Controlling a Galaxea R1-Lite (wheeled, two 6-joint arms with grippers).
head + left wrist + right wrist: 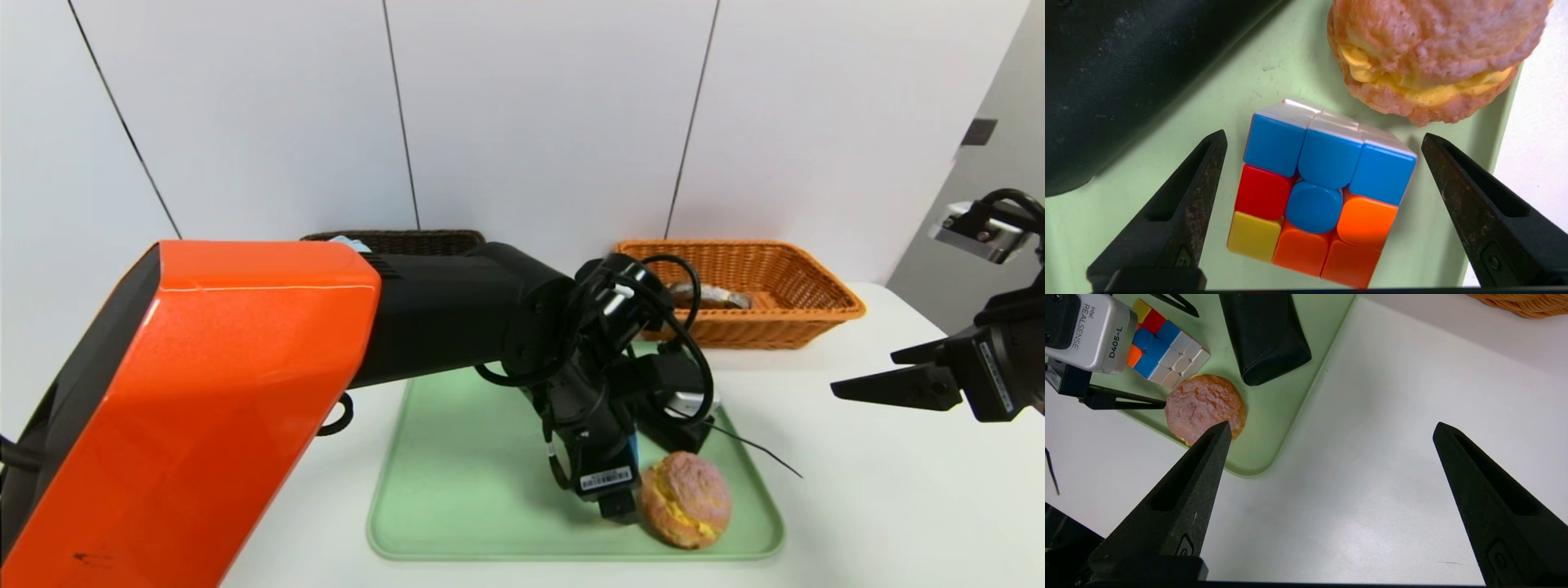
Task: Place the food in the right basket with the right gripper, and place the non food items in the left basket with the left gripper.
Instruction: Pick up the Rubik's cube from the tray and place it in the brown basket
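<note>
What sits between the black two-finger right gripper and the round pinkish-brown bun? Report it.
Bare white tabletop and the green tray's edge separate right gripper from bun, in the head view.

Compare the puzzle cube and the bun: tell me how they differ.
The puzzle cube is boxy with flat faces, while the bun is rounded and bumpy. The cube shows blue, red, orange, yellow and white tiles; the bun is pinkish-brown with yellow filling. The cube sits between the open fingers of the left gripper, whereas the bun lies outside them. Both rest on the green tray.
</note>
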